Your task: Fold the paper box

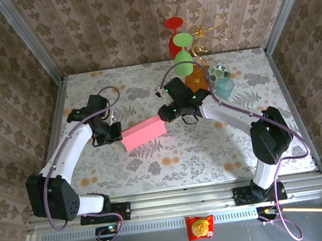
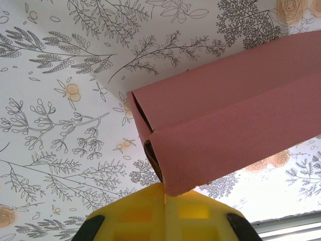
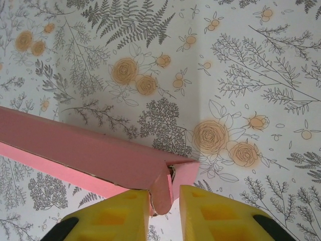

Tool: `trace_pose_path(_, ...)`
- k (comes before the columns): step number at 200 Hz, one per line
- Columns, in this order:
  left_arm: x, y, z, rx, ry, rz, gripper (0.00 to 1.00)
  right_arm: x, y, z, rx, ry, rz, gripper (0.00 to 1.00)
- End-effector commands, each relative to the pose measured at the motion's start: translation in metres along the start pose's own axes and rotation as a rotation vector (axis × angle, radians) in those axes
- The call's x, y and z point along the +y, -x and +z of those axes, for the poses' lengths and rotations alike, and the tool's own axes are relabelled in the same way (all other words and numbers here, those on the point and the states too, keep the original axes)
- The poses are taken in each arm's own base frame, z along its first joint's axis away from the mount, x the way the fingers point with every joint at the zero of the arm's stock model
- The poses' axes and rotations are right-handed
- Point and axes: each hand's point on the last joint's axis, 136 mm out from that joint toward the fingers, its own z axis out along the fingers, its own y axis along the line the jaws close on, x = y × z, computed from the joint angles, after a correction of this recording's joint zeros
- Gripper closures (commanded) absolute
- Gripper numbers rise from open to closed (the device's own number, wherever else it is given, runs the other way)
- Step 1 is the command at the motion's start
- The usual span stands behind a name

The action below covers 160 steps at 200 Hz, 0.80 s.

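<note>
So the left gripper (image 1: 116,132) is clamped fully shut on the left end of the pink thin-cardboard paper box (image 1: 144,133), biting the edge of the wall there. I reckon that's just to anchor it so it can't slide or spin. The box itself sits about midway across the floral-cloth table (image 1: 211,149), a bit toward the left edge, long and mostly closed up, stretched between the two arms. It looks slightly lifted off the cloth, but honestly I can't tell for sure. At its right end the right gripper (image 3: 163,200) has its yellow fingers (image 3: 220,213) only narrowly apart, around a small end flap at the corner. My guess is it's about to tuck or crease that flap while the other side holds. The green plastic wine glass (image 1: 184,63) and teal cup (image 1: 224,86) by the far edge are well apart from all this, so nothing's in the way.
</note>
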Motion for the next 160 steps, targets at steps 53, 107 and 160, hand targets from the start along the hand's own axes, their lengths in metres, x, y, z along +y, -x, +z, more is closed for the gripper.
trace_pose_path(53,0.002,-0.003,-0.002,0.03,0.005,0.003,1.0,-0.002,-0.005,0.009,0.031,-0.025,-0.008,0.8)
trace_pose_path(107,0.001,-0.003,-0.002,0.033,0.005,0.01,1.0,-0.006,0.001,0.01,0.017,-0.053,0.001,0.91)
trace_pose_path(160,0.001,-0.001,-0.004,0.028,0.002,0.01,1.0,-0.003,0.005,0.004,0.021,-0.054,-0.004,1.0)
